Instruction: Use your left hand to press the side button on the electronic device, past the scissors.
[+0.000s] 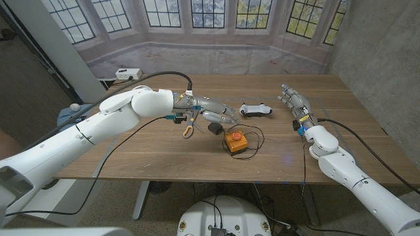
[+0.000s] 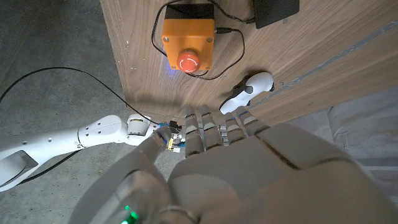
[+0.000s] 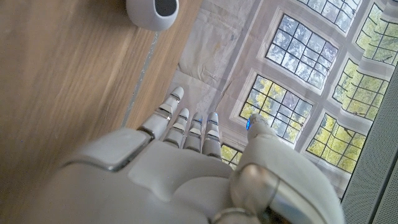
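Note:
The electronic device (image 1: 256, 109) is a small white piece with black parts, lying past the table's middle; it also shows as the white device (image 2: 249, 92) and as a rounded white device end (image 3: 152, 9). Scissors (image 1: 188, 128) with yellow handles lie partly under my left wrist. My left hand (image 1: 214, 112) hovers over them, holding nothing, its fingers (image 2: 211, 127) stretched toward the device and stopping a little short of it. My right hand (image 1: 294, 105) stands at the right of the table with its fingers (image 3: 186, 127) straight, holding nothing.
An orange box with a red push button (image 1: 235, 141) and a looped black cable sits nearer the front edge; it also shows as the orange box (image 2: 188, 40). A small black block (image 1: 215, 128) lies beside the scissors. A power strip (image 1: 128, 73) lies off the far left corner.

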Available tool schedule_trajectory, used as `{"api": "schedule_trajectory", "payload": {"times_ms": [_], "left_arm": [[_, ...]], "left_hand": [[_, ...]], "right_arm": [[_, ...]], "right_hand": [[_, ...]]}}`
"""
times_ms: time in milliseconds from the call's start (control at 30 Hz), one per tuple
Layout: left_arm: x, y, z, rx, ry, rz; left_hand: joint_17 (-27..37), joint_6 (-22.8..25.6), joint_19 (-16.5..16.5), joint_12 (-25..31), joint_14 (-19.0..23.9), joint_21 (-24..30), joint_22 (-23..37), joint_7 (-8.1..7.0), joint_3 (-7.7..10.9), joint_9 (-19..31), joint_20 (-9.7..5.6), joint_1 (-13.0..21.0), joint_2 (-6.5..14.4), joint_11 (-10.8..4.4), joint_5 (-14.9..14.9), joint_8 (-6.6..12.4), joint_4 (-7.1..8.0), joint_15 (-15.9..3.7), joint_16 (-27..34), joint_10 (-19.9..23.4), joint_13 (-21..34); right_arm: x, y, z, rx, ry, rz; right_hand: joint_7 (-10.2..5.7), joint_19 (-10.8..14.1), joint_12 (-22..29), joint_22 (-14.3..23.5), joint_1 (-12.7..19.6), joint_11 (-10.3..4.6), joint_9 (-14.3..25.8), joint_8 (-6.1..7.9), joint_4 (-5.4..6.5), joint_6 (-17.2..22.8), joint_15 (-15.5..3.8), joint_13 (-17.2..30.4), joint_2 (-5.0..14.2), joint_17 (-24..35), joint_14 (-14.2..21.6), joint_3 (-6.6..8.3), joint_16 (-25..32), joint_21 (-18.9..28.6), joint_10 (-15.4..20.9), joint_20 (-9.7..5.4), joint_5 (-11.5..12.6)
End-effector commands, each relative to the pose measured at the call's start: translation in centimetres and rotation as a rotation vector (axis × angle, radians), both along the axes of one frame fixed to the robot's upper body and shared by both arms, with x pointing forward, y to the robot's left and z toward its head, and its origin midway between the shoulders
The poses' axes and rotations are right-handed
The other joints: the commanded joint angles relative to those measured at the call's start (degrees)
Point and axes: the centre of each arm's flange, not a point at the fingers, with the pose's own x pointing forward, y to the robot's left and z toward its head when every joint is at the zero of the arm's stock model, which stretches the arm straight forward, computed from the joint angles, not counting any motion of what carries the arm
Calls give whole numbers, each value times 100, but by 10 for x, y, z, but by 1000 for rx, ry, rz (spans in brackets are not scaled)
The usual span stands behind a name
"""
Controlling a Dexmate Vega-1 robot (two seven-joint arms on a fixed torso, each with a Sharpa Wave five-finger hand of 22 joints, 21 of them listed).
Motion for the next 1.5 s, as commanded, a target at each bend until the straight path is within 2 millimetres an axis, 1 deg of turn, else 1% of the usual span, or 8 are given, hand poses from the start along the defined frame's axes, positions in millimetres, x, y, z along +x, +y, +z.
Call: {"api": "schedule_trajectory", "payload": {"times_ms": [33,200,500,567,700,1000,1267,1500], "left_arm": [[1,6,1,12,-13,17],[4,8,1,2,-7,27],[8,6,1,8,-5,27],[10,4,2,11,-5,27],[12,2,3,18,-1,25],[16,-3,6,32,5,9],[18,-6,5,41,12,3],[23,-9,7,51,18,-2]], "left_hand": [[6,230,90,60,172,24,30,4,58,20,0,-100,-22,5,-1,64,32,-29,44,225,19],[10,396,208,72,311,54,30,-7,37,19,-54,-206,-78,-40,-22,68,63,-5,54,376,19],[3,679,230,106,441,40,30,-33,25,15,-68,-334,-110,-118,-38,93,67,77,45,656,16],[-1,865,254,123,504,38,30,2,17,13,-63,-406,-117,-165,-46,118,69,135,40,814,15],[-7,1168,363,142,724,58,29,68,16,8,-68,-516,-125,-155,-54,151,64,155,69,1069,13],[-20,1709,521,163,1012,65,26,85,48,-5,-111,-670,-142,-187,-57,183,30,115,54,1562,5],[-24,1838,562,155,1091,59,25,97,69,-12,-129,-705,-150,-191,-56,166,13,65,40,1712,0],[-23,1932,576,142,1135,49,24,72,83,-15,-145,-733,-153,-198,-58,151,11,24,26,1814,-4]], "right_arm": [[-3,1,4,1,-5,-3],[-3,1,5,2,-6,-5],[-4,-2,8,1,-8,-15],[-3,-2,7,1,-6,-15],[-2,-3,6,5,-2,-16],[-6,-5,3,13,-4,-24],[-8,-10,-5,17,6,-34],[-9,-12,-8,29,5,-39]], "right_hand": [[24,40,-17,21,-39,28,14,-18,-16,11,-109,25,-12,30,-15,-7,6,-9,-2,-168,18],[19,34,-20,21,-44,37,14,-19,-20,10,-111,25,-12,30,-19,-7,5,-12,-8,-164,17],[19,34,-22,21,-49,34,14,-21,-27,7,-110,25,-12,30,-20,-5,3,-12,-15,-162,18],[18,35,-23,21,-49,37,14,-21,-31,9,-108,25,-13,29,-20,-4,3,-12,-16,-161,18],[20,33,-21,21,-49,38,14,-21,-35,10,-109,25,-10,29,-21,-2,2,-13,-13,-162,19],[12,32,-23,21,-50,40,15,-24,-45,4,-103,25,-8,28,-20,3,2,-13,-19,-161,20],[22,24,-25,20,15,49,14,-31,-119,-13,-99,25,-42,3,-21,28,-16,-17,-27,-162,28],[25,19,-26,20,37,45,14,-35,-148,-23,-98,25,-48,-3,-25,37,-23,-18,-30,-162,30]]}}
